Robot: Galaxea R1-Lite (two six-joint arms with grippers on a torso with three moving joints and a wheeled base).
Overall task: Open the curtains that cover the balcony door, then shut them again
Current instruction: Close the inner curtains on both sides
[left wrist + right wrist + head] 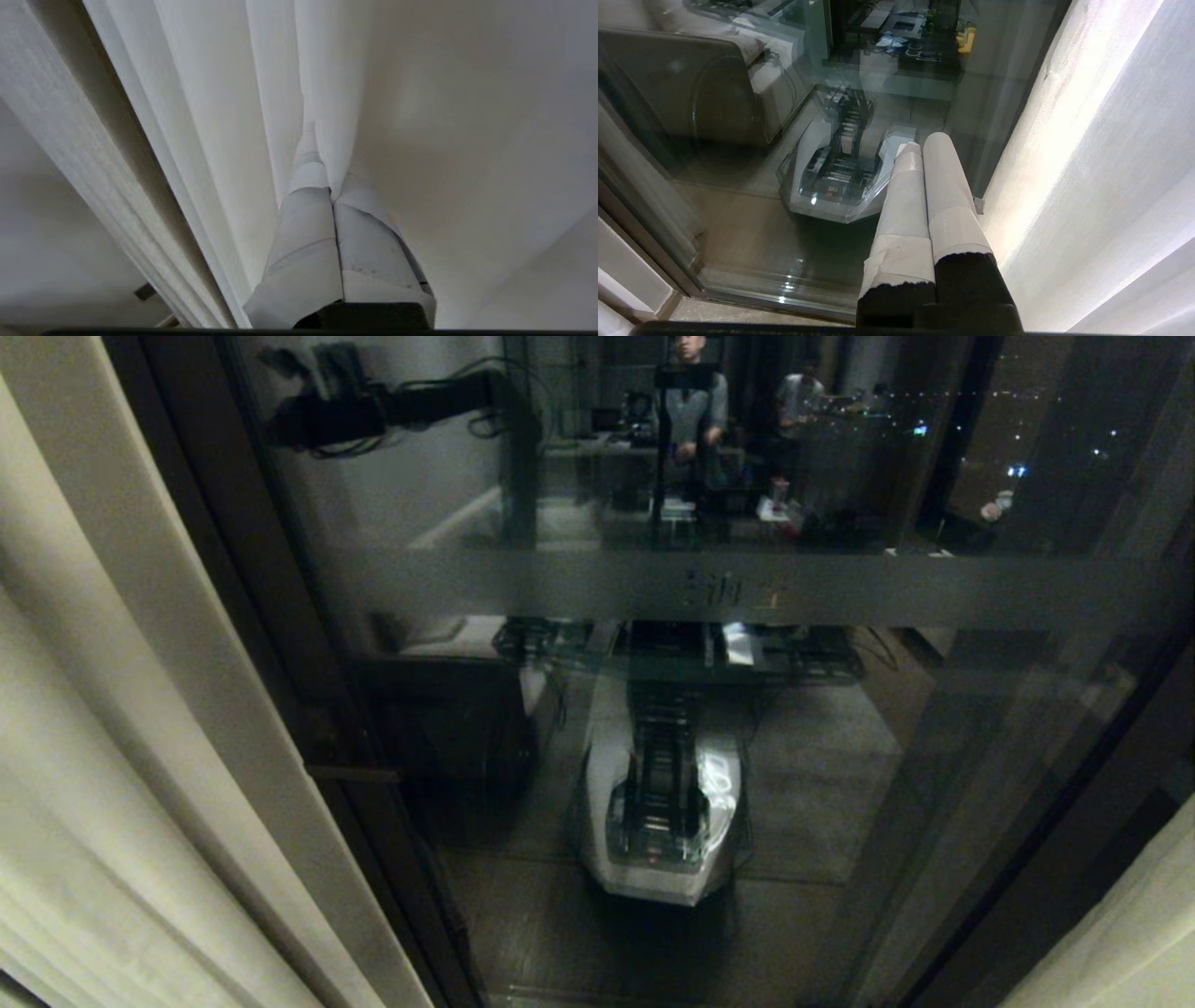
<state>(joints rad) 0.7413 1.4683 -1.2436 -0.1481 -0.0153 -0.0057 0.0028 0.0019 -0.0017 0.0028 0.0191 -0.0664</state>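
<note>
The curtains are drawn apart. The left panel hangs at the left edge of the head view and the right panel shows in the lower right corner. Between them the balcony door stands bare, its glass dark and reflective in a brown frame. In the left wrist view my left gripper is shut on a pleat of the cream curtain, the fabric pinched between the taped fingers. My right gripper is shut on nothing, hanging beside the right curtain and close to the glass.
A frosted band crosses the glass. The glass mirrors my own base, an arm and people standing in the room behind me. The door's bottom rail runs along the floor.
</note>
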